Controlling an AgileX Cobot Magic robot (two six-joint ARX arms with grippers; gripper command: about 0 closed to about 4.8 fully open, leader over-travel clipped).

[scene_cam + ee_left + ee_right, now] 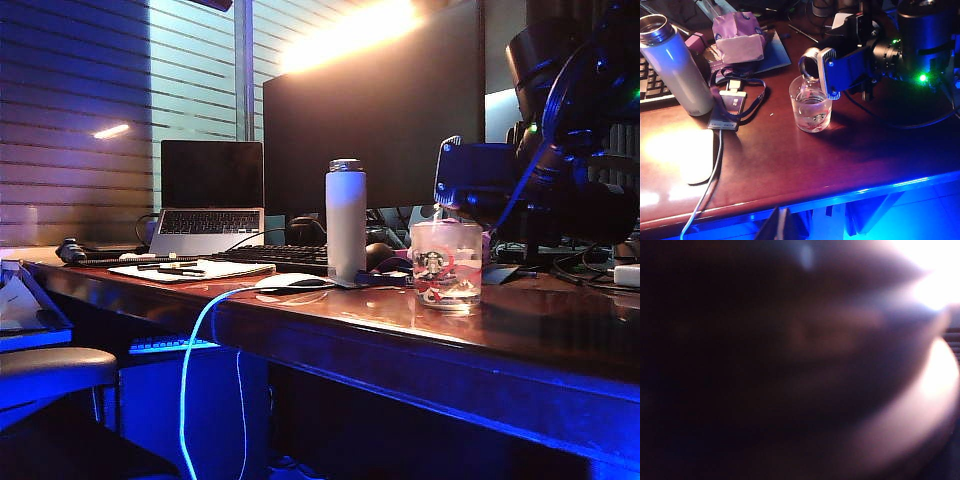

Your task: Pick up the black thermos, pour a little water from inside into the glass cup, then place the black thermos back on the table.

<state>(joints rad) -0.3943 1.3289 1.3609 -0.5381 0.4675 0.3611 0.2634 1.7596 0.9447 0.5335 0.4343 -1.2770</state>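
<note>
We see the right gripper (840, 65) hanging over the glass cup (810, 109), its blue fingers (832, 75) clamped wide on the black thermos (812, 62), which lies tipped with its open silver mouth directly above the cup's rim. In the exterior view the same gripper (470, 180) sits at about 2 o'clock from the cup (446, 263), and the dark arm behind it bends down from the upper right, the wrist rolled sideways. The right wrist view is only a dark, blurred mass with glare at 2 o'clock, so it shows us nothing of the grip.

The left gripper's closed finger tips show at the bottom edge of the left wrist view; its wrist camera looks down on the table (840, 165) from well back.

The cup stands upright on the table with clear water in its bottom. At 9 o'clock from it, near but apart, stands the white bottle (675, 70). A badge on a lanyard (732, 102) lies between bottle and cup, and a white mouse (696, 155) rests at 8 o'clock.
</note>
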